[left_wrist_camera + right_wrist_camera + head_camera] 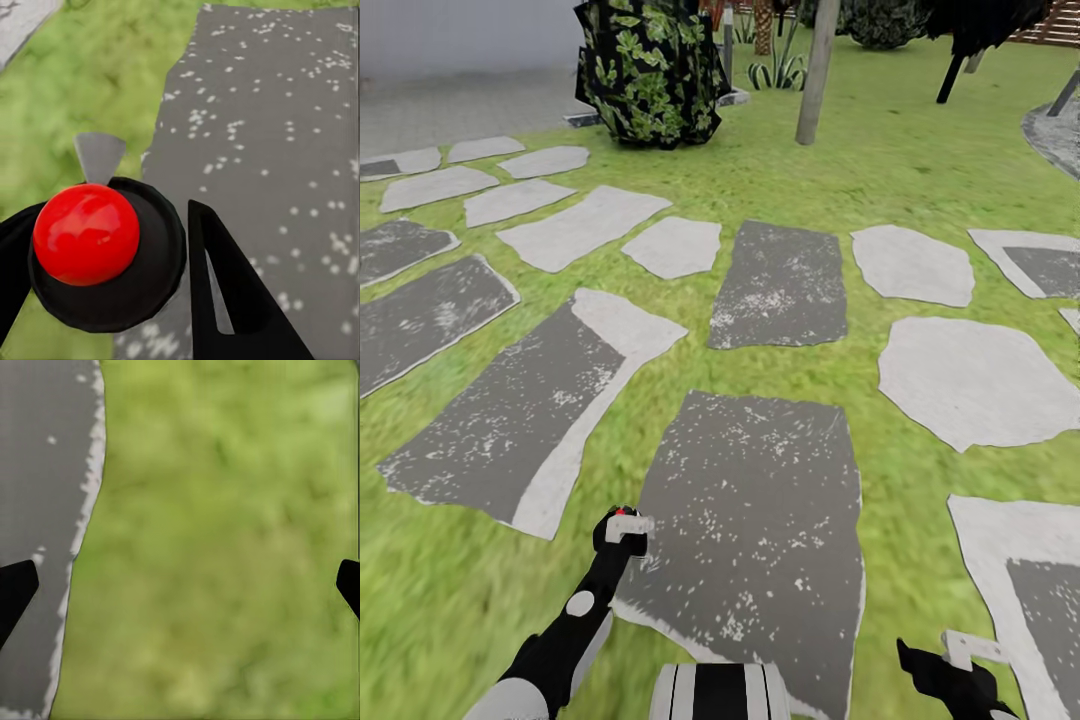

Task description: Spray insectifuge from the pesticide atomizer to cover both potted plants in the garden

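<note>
We hold the pesticide atomizer [94, 247] in our left claw [112, 277], whose two dark fingers clamp on either side of its black body with the red round top facing the wrist camera and a small grey tip jutting forward. In the head view the left claw [622, 530] hangs low over the edge of a dark stepping stone [755, 520] set in the lawn [450, 590]. Our right claw [180, 585] stands wide apart and holds nothing, hovering over grass beside a stone's edge. The potted plants cannot be made out from here (no small grey pots show among the stones). Ahead, well apart from us, stand a dark leafy bush [650, 70] and a thin trunk [816, 70]. We judge the search for the pots comes next, and the left arm is the one to aim.
</note>
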